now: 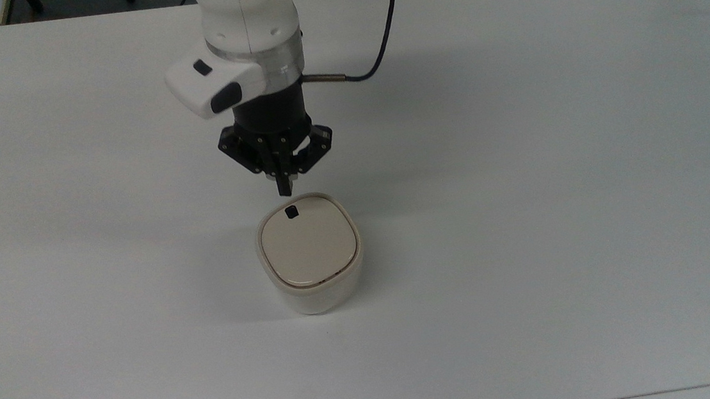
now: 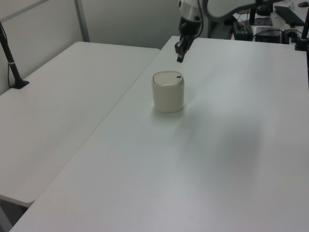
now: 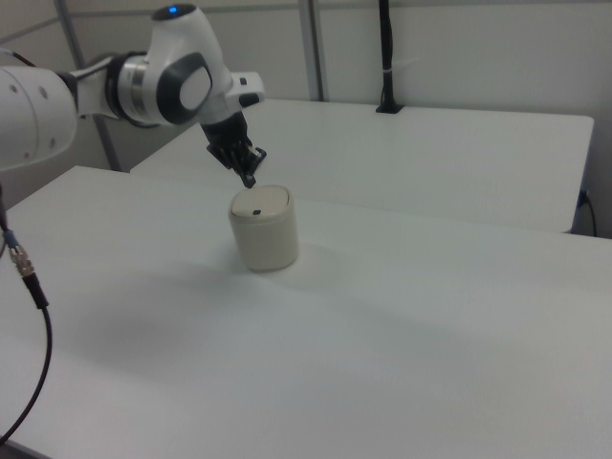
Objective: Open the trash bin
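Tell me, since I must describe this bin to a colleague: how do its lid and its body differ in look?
The lid is flat, beige and carries a small black button near one edge; the trash bin body is paler cream-white, plain, with curved walls. The lid lies flat on top; the body stands upright on the table. Both share a rounded-square outline.

White arm reaching down, wrist slightly tilted, black pincer (image 1: 283,189) with fingers pressed together, tips pointing downward.
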{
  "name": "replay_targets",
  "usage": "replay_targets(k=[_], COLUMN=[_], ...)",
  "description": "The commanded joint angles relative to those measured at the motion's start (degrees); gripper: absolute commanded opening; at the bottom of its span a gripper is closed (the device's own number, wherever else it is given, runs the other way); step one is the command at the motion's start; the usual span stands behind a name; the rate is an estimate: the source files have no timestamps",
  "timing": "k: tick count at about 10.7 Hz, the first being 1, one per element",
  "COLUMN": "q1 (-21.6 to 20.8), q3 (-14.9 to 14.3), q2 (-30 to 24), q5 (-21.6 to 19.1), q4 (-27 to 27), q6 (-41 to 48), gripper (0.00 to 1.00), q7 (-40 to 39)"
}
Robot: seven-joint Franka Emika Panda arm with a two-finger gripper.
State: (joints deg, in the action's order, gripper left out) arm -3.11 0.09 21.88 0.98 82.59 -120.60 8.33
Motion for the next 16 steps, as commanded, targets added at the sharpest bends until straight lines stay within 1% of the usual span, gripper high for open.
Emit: replay_targets(k=[1,4,7,10,11,12,13,15,16], q1=[-0.8,-1.1,-1.3,-1.4,-1.2,-1.1,-1.0,-1.2,-1.3], q3=[-0.4,-0.4,-0.4,-0.4,-0.4,-0.4,-0.4,-0.3,-0.3], q2=[4.6,6.5,7.5,7.3,5.7,2.6,-0.5,-7.2,-11.4], q5=[0.5,1.7,3.8,3.7,3.4,2.9,2.9,2.9,2.8], q4=[-3.2,-3.0,-2.5,-2.0,-2.1,-1.6,-0.2,2.8,5.9], q6=[-1.7,-1.7,-1.6,-1.2,-1.0,-0.4,3.5,13.5,16.2], gripper=[0.0,0.0,0.0,0.0,0.0,0.0,0.02,0.31,0.58], q7=[-1.3,-1.7,-2.3,-2.1,-2.2,-2.0,-2.0,-2.3,-2.3])
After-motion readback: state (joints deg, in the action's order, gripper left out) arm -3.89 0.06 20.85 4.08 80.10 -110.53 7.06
